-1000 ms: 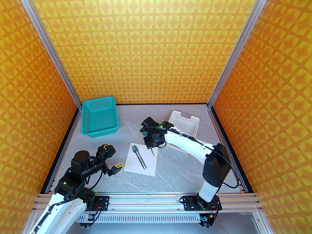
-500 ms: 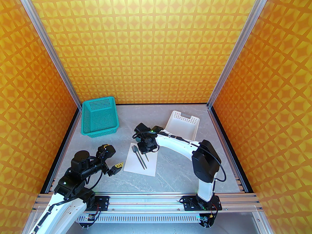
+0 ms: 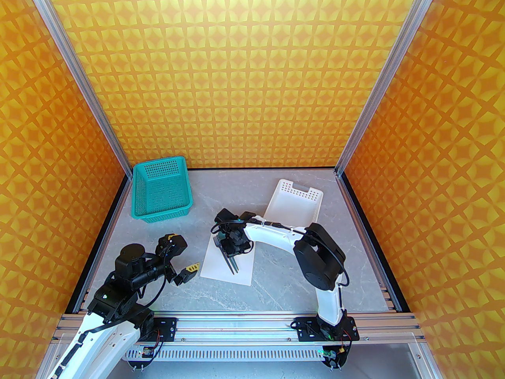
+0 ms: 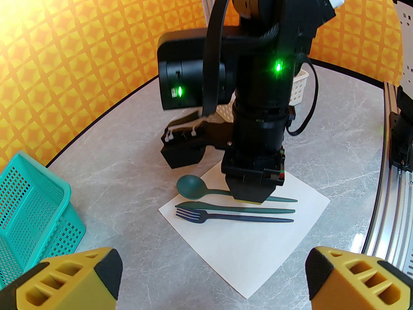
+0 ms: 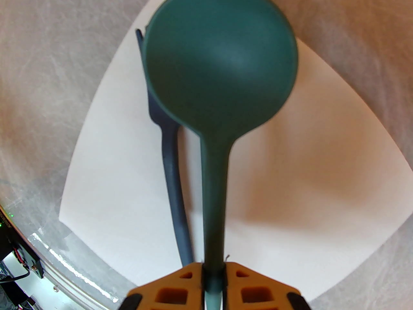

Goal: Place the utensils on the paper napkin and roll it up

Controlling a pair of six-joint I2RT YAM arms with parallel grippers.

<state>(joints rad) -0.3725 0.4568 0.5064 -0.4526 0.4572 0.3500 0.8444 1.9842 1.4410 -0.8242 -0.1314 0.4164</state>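
A: Grey table (image 3: 276, 286), near edge first. What's closest?
B: Left gripper (image 3: 187, 273), spread wide and empty, just beside the napkin's (image 3: 215, 267) near-left corner.
A: Utensils?
B: Fork (image 4: 193, 214) and knife (image 4: 226, 208) lie flat on the napkin, side by side, heads toward the far edge. Right gripper (image 5: 213, 284) pinches the spoon (image 5: 219, 60) by its handle, parallel, on their right. Touching paper? Can't tell.
A: Next?
B: Likely let go, then roll across that axis. Left arm is nearer the left edge; bare table to the right. Basket (image 3: 161, 192) and tray (image 3: 294, 203) sit far back, well apart.
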